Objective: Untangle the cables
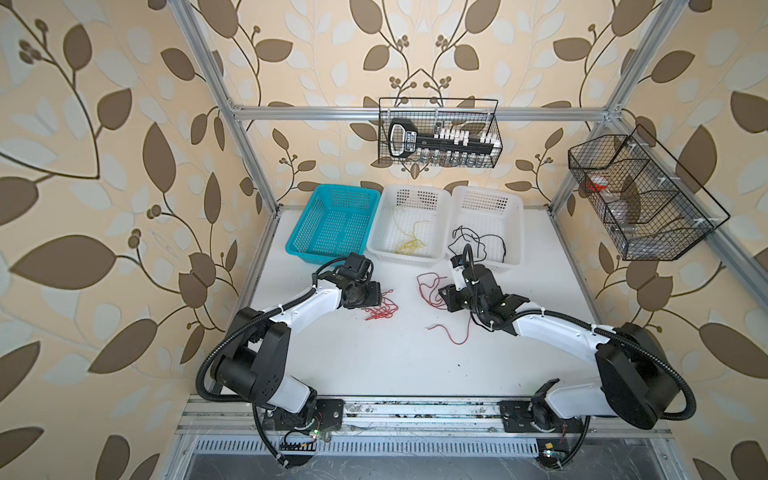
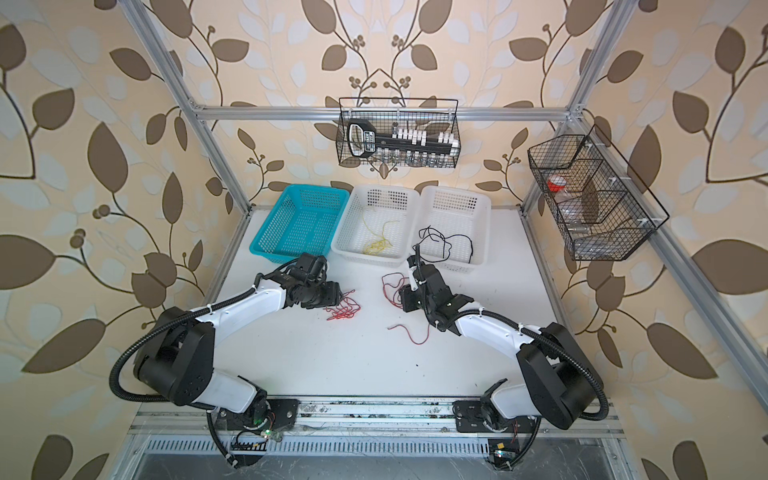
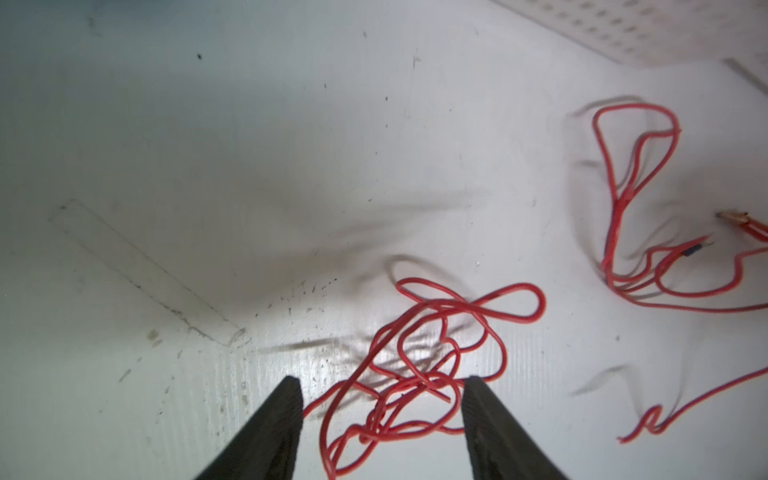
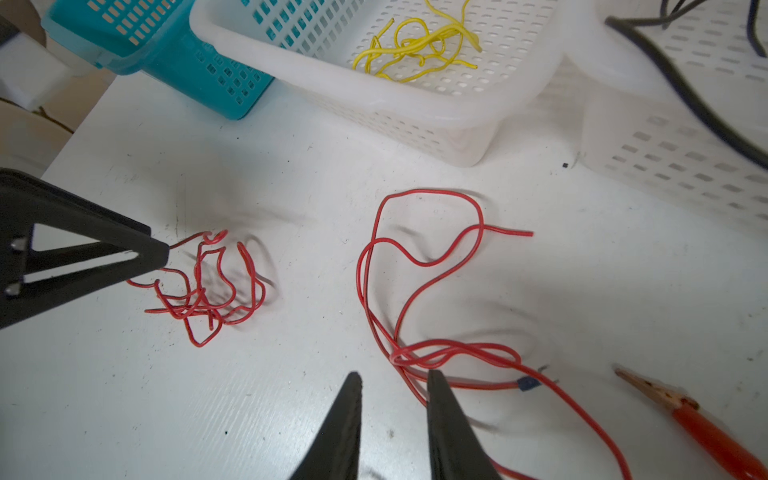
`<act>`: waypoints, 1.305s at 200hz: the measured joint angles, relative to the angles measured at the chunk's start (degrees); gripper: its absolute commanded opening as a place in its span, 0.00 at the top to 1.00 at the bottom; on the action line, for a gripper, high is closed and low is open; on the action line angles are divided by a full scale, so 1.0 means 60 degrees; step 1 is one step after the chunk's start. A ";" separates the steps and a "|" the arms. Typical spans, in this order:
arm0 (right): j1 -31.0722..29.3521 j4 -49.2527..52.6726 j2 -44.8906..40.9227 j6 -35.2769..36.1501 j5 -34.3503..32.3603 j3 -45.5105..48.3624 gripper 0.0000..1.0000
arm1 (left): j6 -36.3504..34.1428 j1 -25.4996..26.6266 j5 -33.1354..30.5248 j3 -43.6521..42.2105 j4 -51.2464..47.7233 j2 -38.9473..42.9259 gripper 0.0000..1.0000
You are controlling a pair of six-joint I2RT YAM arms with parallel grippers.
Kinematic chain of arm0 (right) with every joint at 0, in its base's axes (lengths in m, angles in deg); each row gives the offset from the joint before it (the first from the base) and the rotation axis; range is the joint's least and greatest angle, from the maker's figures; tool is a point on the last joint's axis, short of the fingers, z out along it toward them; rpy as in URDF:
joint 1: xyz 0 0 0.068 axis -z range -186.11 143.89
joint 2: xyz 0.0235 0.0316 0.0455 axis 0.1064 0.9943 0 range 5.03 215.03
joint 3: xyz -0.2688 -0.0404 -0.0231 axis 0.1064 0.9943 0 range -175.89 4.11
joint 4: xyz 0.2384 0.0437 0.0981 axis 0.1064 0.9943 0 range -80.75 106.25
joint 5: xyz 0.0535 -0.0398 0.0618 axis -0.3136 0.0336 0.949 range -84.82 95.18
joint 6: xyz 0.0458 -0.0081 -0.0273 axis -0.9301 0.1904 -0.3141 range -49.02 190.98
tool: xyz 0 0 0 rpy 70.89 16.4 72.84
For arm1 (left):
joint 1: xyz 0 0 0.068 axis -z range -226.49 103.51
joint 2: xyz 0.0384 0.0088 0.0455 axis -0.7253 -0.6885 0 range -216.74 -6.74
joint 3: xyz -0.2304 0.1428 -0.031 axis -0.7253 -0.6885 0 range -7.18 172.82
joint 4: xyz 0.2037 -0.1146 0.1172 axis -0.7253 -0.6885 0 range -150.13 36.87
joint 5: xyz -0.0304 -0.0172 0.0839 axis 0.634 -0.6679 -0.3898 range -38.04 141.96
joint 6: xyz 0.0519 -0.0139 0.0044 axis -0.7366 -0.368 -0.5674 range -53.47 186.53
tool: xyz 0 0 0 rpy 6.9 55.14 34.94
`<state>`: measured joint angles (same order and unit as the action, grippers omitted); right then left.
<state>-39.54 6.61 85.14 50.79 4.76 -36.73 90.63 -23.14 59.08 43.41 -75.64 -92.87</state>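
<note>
Left wrist view: a tangled clump of thin red cable [image 3: 415,374] lies on the white tabletop [image 3: 208,166] between the two black fingers of the left gripper [image 3: 382,399]. Its jaws stand partly apart on either side of the clump and clamp nothing. A second, longer red cable [image 4: 419,266] lies in loose loops well apart from the clump. In the right wrist view the right gripper [image 4: 392,380] hangs over the knotted stretch of this cable with only a narrow gap between the jaws; a strand runs along the inner edge of one finger, but nothing is pinched. Both wrist views pick out a small blue mark [image 4: 528,383] on this cable and a copper-coloured alligator clip [image 4: 648,386] near it, details too fine for the top views. A thin yellow cable [image 1: 409,243] sits bunched in the middle white perforated plastic basket [image 1: 415,188], and a thin black cable [image 1: 478,241] loops in the right white perforated basket [image 1: 486,192]; only the top views show the black one whole. A teal plastic lattice basket [image 1: 301,224] stands at the left of this row, which runs along the table's far edge. In both top views open tabletop stretches from the red cables to the metal front rail [image 1: 415,409], between the two arms.
</note>
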 measured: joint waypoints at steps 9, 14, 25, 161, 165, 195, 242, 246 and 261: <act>0.0000 0.0000 0.0000 -0.0025 0.0000 0.0000 0.70 | 0.0036 0.0018 0.0029 -0.0022 0.0000 -0.0120 0.57; 0.0000 0.0000 0.0000 -0.0029 0.0000 0.0000 0.70 | 0.0044 0.0044 0.0029 -0.0022 -0.0004 -0.0178 0.61; 0.0000 0.0000 0.0000 -0.0033 0.0000 0.0000 0.70 | -0.0047 0.0058 0.0066 -0.0022 0.0007 -0.0284 0.66; -0.0015 0.0022 0.0055 -0.0058 0.0029 -0.0142 0.69 | -0.0244 0.0058 0.0561 -0.0594 0.0867 0.1213 1.00; -0.0015 0.0022 0.0055 -0.0058 0.0029 -0.0142 0.69 | -0.0248 0.0058 0.0550 -0.0597 0.0911 0.1377 1.00; 0.0007 0.0036 0.0051 -0.0058 0.0029 -0.0142 0.69 | -0.0350 0.0058 0.0306 -0.0583 0.1177 0.2477 1.00; 0.0015 0.0066 0.0036 -0.0058 0.0025 -0.0142 0.69 | -0.0565 0.0047 -0.1235 -0.0164 0.1224 0.2936 1.00; 0.0015 0.0066 0.0033 -0.0058 0.0025 -0.0142 0.69 | -0.0568 0.0029 -0.1413 -0.0069 0.1184 0.2922 1.00; 0.0015 0.0073 0.0018 -0.0058 0.0022 -0.0142 0.69 | -0.0597 -0.0098 -0.1956 0.0444 0.1013 0.2765 1.00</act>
<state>-39.45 7.05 85.25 50.44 4.89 -37.58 87.04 -23.73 47.34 46.07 -69.56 -76.28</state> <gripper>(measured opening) 0.310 0.051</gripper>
